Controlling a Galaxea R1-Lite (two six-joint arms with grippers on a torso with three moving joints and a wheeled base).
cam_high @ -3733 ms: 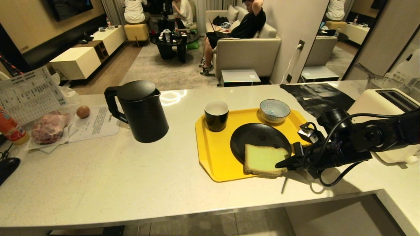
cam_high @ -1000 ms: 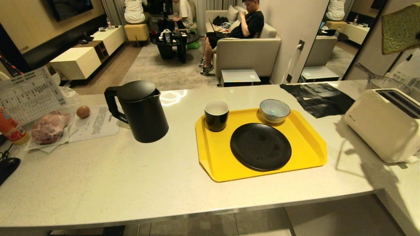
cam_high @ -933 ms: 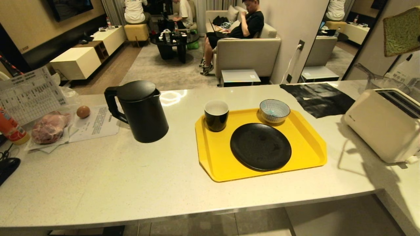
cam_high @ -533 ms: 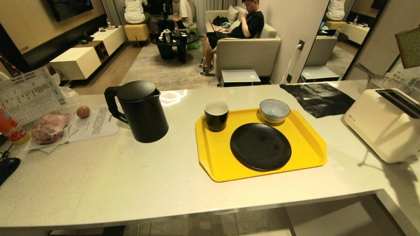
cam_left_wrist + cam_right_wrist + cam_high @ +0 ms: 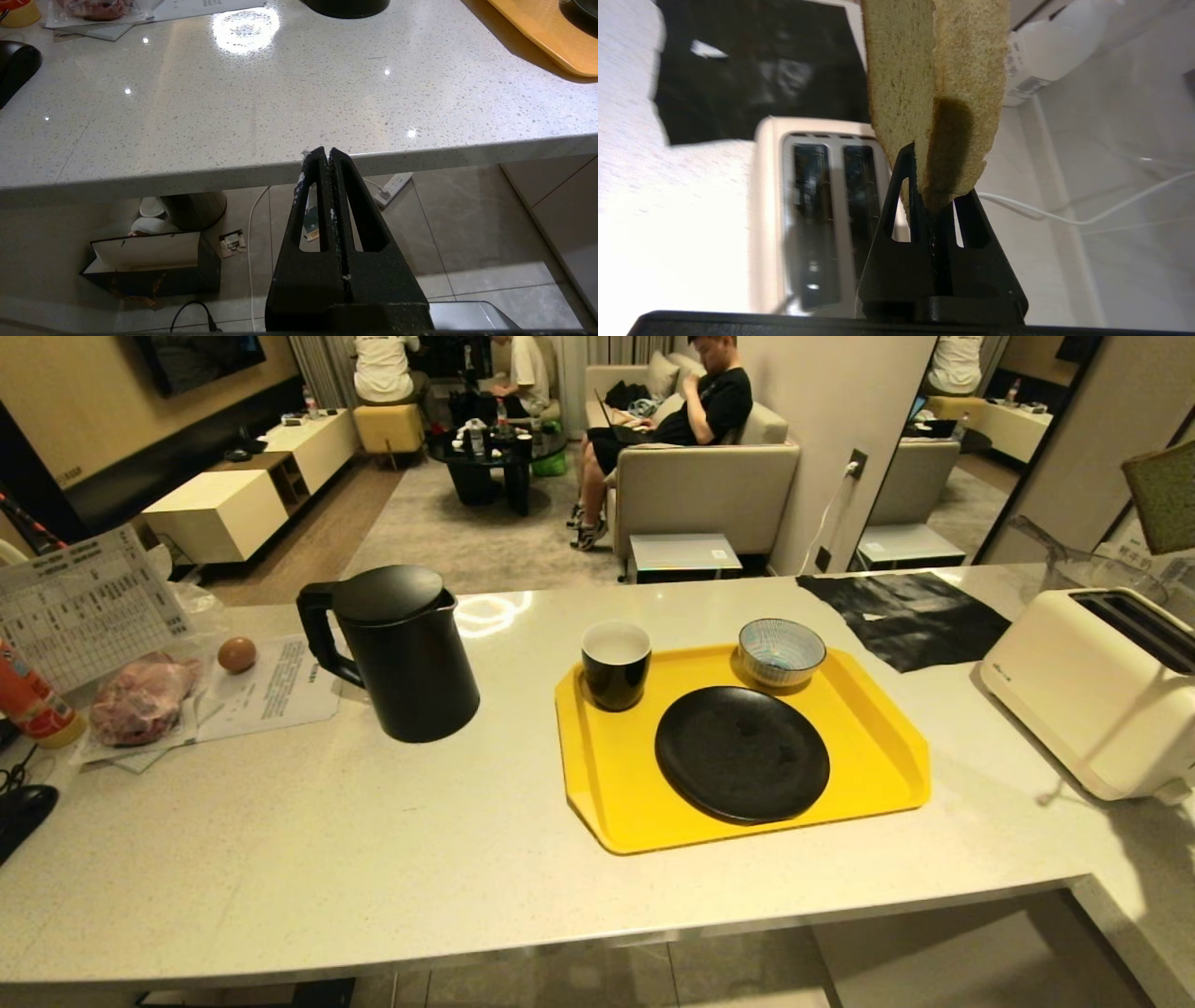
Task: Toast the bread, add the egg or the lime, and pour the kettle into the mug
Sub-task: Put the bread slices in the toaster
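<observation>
The right gripper (image 5: pixel 931 186) is clamped on the slice of bread (image 5: pixel 934 93), pinching one edge so the slice hangs in the air above the cream two-slot toaster (image 5: pixel 817 210). Both slots lie open below, empty and dark. From the head view only a corner of the bread (image 5: pixel 1167 499) shows at the far right edge, high over the toaster (image 5: pixel 1092 691), which sits at the right end of the speckled counter (image 5: pixel 327 859).

On the yellow tray (image 5: pixel 607 775), the black plate (image 5: pixel 742 754) lies bare, the black mug (image 5: pixel 616 665) stands at the tray's far left corner, and a striped bowl (image 5: pixel 781 651) sits behind the plate. The black kettle (image 5: pixel 397 653) stands upright left of the tray, lid shut. Further left, the egg (image 5: pixel 236 654) rests on a paper sheet (image 5: pixel 280 686).

The left gripper (image 5: pixel 327 156) waits above and just past the counter's front edge, fingers pressed together on nothing.
</observation>
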